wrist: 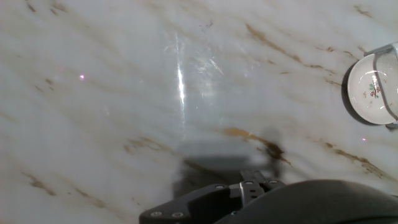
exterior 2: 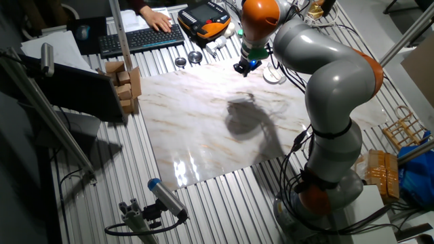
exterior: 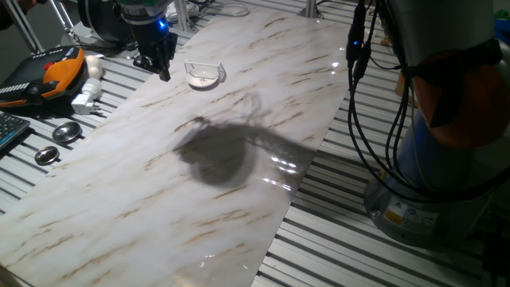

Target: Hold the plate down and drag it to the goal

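Observation:
The plate [exterior: 202, 76] is a small white dish lying on the marble board [exterior: 199, 199] near its far edge, inside the goal [exterior: 217, 68], a clear plastic bracket with glinting walls. In the hand view the plate [wrist: 371, 89] is at the right edge, with the bracket wall [wrist: 390, 53] around its far side. My gripper [exterior: 164, 73] hangs just left of the plate, apart from it and well above the board. Its dark fingers look pressed together and hold nothing. It also shows in the other fixed view [exterior 2: 243, 68] and at the bottom of the hand view [wrist: 252, 182].
Left of the board lie an orange-black pendant [exterior: 56, 72], a white adapter [exterior: 86, 96] and two grey metal discs [exterior: 67, 132]. Black cables [exterior: 358, 96] and the arm's base [exterior: 446, 183] stand to the right. A keyboard [exterior 2: 139, 37] is at the left edge of the view.

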Controlling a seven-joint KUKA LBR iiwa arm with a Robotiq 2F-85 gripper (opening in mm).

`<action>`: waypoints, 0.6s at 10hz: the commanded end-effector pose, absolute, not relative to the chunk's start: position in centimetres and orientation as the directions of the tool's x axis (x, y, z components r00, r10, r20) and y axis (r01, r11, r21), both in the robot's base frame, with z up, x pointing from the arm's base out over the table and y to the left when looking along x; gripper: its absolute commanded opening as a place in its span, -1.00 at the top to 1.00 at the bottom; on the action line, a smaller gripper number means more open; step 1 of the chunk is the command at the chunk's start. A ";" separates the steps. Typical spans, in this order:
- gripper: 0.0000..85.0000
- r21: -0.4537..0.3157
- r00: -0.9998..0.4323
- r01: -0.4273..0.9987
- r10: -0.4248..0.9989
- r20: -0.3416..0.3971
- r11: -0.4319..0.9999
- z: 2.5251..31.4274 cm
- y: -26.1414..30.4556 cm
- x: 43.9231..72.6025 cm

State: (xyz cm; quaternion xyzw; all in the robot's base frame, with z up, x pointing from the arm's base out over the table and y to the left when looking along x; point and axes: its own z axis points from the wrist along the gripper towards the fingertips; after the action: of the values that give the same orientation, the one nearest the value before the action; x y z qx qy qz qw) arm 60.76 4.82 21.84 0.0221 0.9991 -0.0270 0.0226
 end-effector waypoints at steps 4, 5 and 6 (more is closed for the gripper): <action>1.00 -0.053 -0.998 0.044 0.041 -0.047 0.998 21.8 4.8 60.8; 1.00 -0.053 -0.998 0.042 0.040 -0.046 0.998 21.8 4.8 60.8; 1.00 -0.053 -0.998 0.041 0.038 -0.046 0.998 21.9 4.8 60.8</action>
State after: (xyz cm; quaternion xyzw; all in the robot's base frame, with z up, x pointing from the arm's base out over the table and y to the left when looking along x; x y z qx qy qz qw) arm 60.78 4.77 21.85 0.0200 0.9992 -0.0271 0.0223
